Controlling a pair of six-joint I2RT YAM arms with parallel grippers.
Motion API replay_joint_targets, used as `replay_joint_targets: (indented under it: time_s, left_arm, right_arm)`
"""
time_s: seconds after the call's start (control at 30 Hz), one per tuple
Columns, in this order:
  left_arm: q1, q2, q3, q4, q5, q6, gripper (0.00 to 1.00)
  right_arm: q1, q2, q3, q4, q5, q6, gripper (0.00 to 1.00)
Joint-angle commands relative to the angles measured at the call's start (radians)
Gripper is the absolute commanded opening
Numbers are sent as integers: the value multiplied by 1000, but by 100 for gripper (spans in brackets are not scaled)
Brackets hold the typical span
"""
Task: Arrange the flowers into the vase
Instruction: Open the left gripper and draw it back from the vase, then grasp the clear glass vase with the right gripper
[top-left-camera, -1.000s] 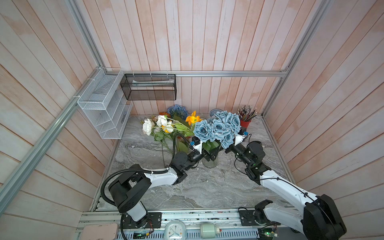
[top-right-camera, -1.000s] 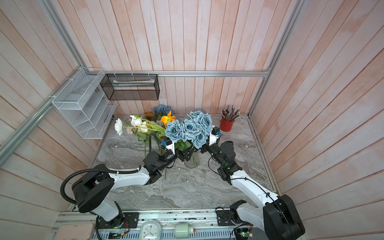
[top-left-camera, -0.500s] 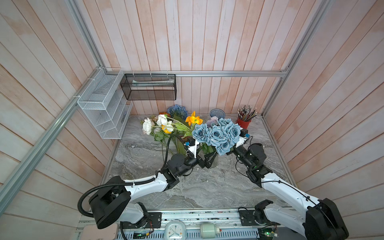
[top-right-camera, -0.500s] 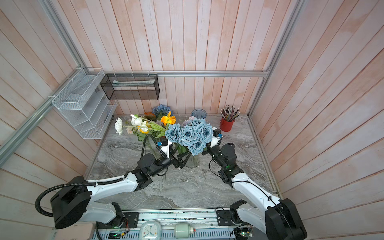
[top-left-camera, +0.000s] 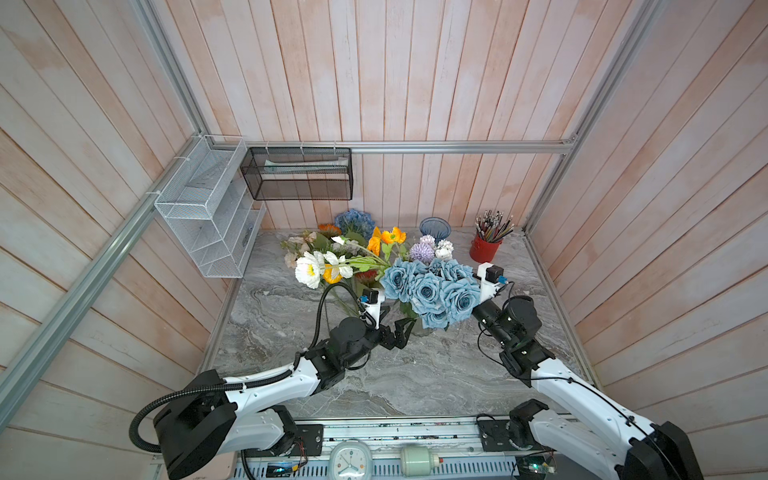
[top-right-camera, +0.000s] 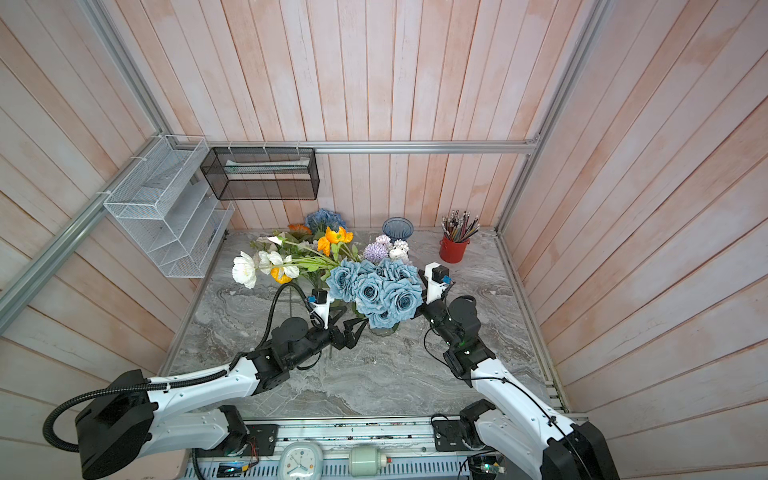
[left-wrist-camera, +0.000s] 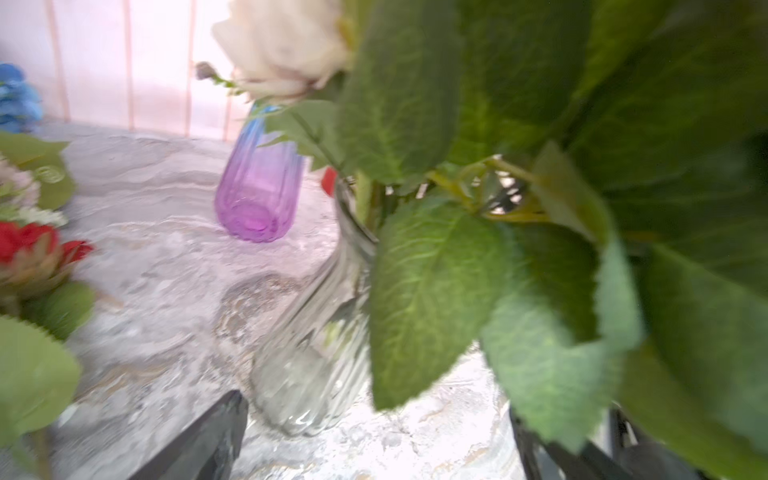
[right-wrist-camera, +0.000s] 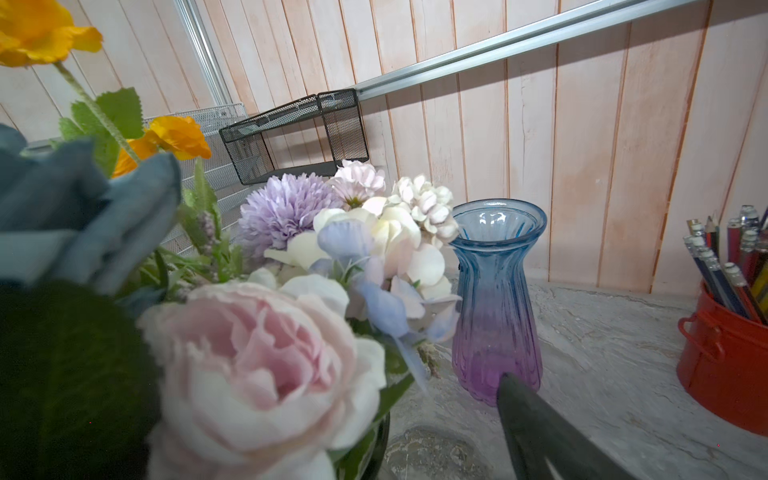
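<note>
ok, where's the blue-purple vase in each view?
Both top views: blue-purple vase by the back wall, behind the flowers.
Left wrist: beyond the clear vase.
Right wrist: between the flowers and the red pencil pot.
Landmark: that pot, in both top views too.

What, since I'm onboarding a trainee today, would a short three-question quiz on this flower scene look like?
1. True or false: the blue-purple vase stands empty.
2. What fills the red pot? A spoons, B pencils, C nothing.
3. Fill in: the left end effector is ____.
Key: 1 true; 2 B; 3 open.
</note>
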Motion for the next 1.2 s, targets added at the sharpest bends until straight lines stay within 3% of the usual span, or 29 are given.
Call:
replay_joint_targets:
  time_s: [0.0, 0.27, 0.47, 0.7, 0.87, 1.0, 1.17]
  left_arm:
    - [21, -17, -9, -32, -75, -34, 100]
    - [111, -25, -25, -45, -104, -107, 100]
    - [169, 0, 10, -43, -163, -96, 100]
    - [234, 52, 35, 19, -130, -117, 100]
    - [236, 79, 46, 31, -121, -122, 100]
    - [239, 85, 44, 41, -119, -129, 100]
    - [246, 83, 34, 36, -106, -131, 100]
  right_arm:
    - [-2, -65, -21, -95, -13, 9, 98]
    - [1, -246, -111, -221, 38, 70, 97]
    - [4, -262, -162, -228, 26, 98, 96]
    - [67, -138, -208, -97, -38, 103, 98]
    - [163, -20, -254, 132, 45, 1, 98]
    - [171, 110, -282, 360, 71, -84, 98]
    - [168, 295, -208, 490, 55, -165, 98]
